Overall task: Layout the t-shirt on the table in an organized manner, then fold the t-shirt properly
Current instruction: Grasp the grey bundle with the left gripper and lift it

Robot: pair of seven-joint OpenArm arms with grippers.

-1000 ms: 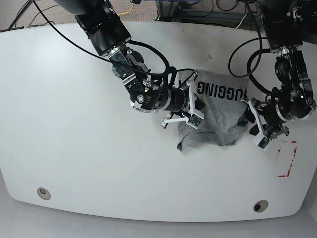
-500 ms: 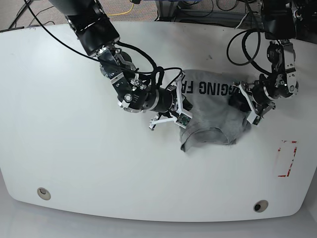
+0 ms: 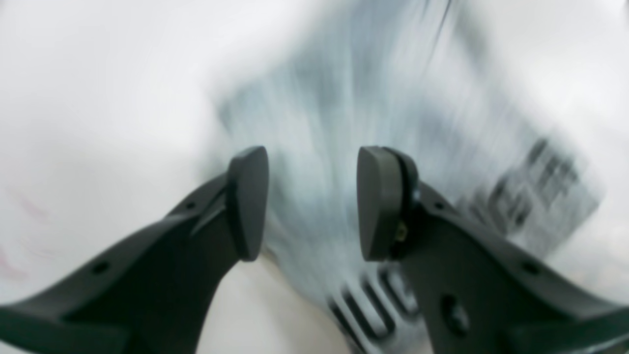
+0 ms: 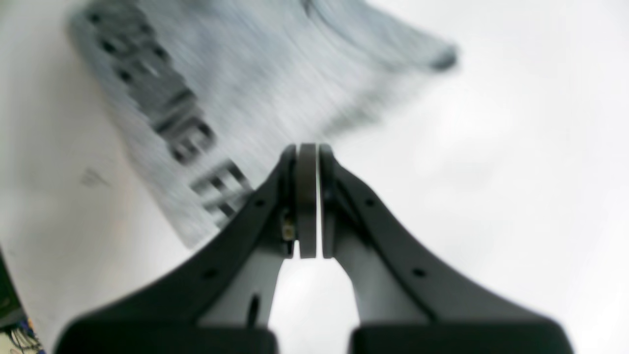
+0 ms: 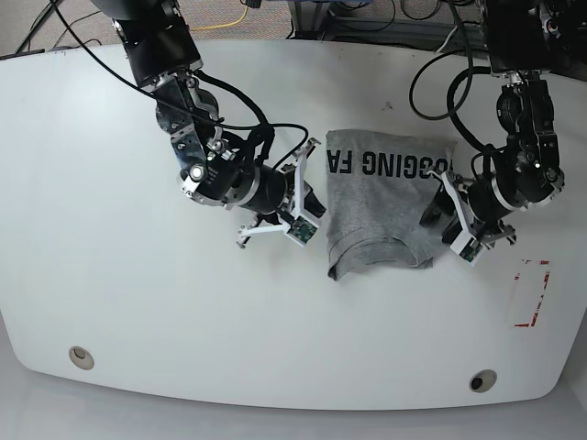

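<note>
Now: shirt between your two grippers

Your t-shirt [image 5: 385,206] lies folded mid-table [image 5: 119,302]. Your right gripper [image 4: 307,201] is pressed closed, empty, just beside its left edge. Your left gripper [image 3: 312,204] stands parted over the shirt's right edge, gripping nothing.

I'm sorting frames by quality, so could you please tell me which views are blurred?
Left wrist view: the t-shirt is streaked with motion blur. Right wrist view: its lettering is smeared too. Base view: sharp, printed letters readable, soft glare on the table.

Both wrist views smear the t-shirt [image 3: 344,147] and its lettering [image 4: 182,128] beyond reading.
</note>
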